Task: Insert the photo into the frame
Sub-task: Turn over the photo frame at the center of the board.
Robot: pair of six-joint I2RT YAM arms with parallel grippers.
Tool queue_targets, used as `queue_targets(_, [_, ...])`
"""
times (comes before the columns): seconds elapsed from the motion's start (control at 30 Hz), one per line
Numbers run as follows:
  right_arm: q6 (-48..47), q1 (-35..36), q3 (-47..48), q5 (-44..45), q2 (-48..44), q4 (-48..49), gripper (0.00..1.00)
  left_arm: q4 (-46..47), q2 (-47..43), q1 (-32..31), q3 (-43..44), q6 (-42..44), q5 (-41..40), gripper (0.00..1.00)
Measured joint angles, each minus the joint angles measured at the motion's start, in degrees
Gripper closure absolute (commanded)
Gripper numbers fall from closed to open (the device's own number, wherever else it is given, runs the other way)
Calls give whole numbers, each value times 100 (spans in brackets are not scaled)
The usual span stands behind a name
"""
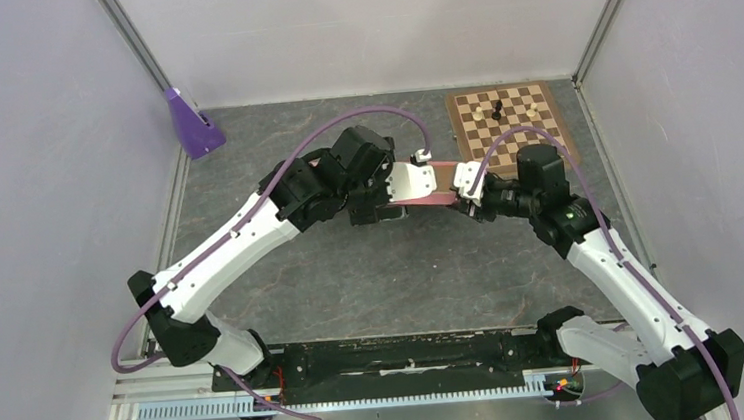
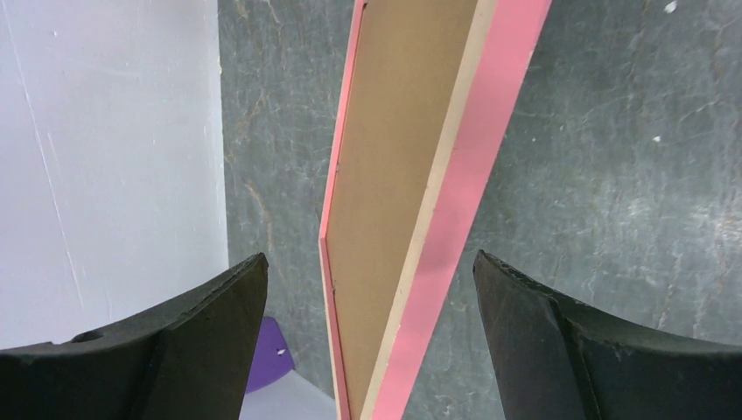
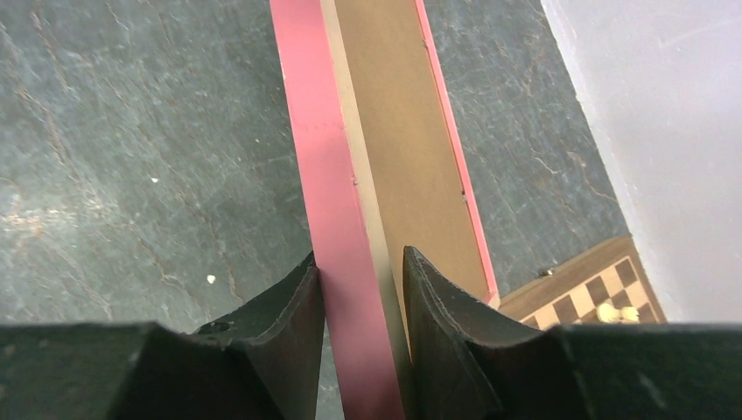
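High rear camera overlooks the table (image 1: 373, 270); both wrist cameras look closely along the frame (image 2: 455, 192)

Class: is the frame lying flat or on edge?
On edge: from above the frame is a thin strip, pinched by the right gripper.

Both arms bend inward, wrists facing; left gripper (image 2: 368, 257) gapes wide, right gripper (image 3: 360, 255) pinches the frame (image 3: 337, 175).
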Motion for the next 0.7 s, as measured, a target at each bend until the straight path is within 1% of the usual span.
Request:
queue_targets(0.17, [369, 0, 199, -249, 170, -81, 100, -9, 105, 275, 0, 330, 114, 7])
queue_targets(0.33, [649, 7, 295, -367, 267, -66, 100, -13, 258, 573, 0, 474, 446, 7])
queue_targets(0.7, [962, 26, 415, -323, 291, -55, 100, 26, 271, 625, -87, 680, 927, 7])
